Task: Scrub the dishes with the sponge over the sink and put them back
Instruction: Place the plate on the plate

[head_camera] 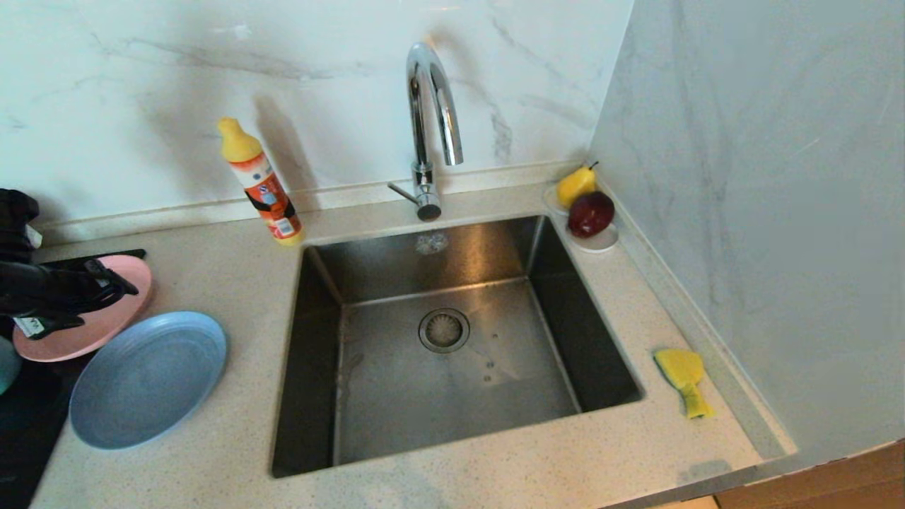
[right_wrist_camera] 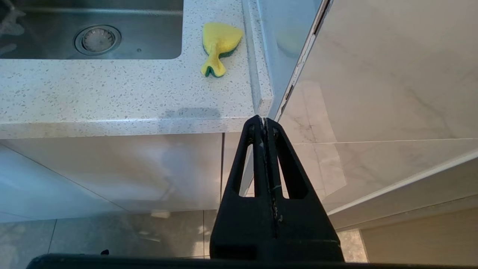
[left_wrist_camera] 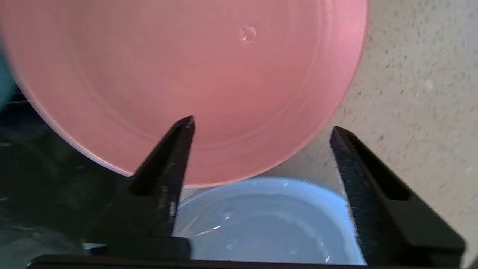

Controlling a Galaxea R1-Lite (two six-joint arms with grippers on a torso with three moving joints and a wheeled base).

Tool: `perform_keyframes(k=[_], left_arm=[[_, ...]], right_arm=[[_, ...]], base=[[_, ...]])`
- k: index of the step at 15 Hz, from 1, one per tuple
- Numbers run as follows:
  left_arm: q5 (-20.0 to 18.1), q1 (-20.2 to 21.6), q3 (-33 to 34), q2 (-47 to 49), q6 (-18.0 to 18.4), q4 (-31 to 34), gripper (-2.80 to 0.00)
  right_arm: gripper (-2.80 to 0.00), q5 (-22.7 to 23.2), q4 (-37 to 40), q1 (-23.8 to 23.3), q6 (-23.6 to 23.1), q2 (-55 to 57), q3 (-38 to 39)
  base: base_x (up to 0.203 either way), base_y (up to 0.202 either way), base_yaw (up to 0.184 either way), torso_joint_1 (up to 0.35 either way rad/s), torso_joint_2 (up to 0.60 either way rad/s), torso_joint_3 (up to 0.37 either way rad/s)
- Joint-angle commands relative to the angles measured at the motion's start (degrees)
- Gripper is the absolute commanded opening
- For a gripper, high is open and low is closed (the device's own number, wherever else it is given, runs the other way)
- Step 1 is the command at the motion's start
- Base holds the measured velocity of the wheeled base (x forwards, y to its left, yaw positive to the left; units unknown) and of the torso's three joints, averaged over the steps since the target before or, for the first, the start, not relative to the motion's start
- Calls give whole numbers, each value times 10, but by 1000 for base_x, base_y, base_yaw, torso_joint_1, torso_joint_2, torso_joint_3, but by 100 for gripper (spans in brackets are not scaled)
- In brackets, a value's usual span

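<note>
While the left gripper's (left_wrist_camera: 261, 125) fingers spread above the pink plate (left_wrist_camera: 179, 82), it lies flat.

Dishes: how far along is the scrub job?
Can't confirm any scrubbing. The sink holds nothing, and the sponge lies on the counter to its right. The pink plate and blue plate sit on the counter left of it. In hand: left gripper open above the pink plate, gripping nothing. Right gripper shut, parked below the counter edge. The pictures don't show which dishes remain.
</note>
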Motion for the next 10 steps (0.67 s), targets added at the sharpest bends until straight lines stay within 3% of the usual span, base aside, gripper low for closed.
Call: perform_keyframes(k=[1, 10], left_arm=[[-19, 2, -14, 15, -6, 6, 0], [-71, 13, -69, 61, -10, -1, 0]], right_arm=[[-280, 0, 0, 0, -1, -1, 0], [-280, 0, 0, 0, -1, -1, 0]], base=[[0, 0, 0, 0, 0, 0], [0, 0, 0, 0, 0, 0]])
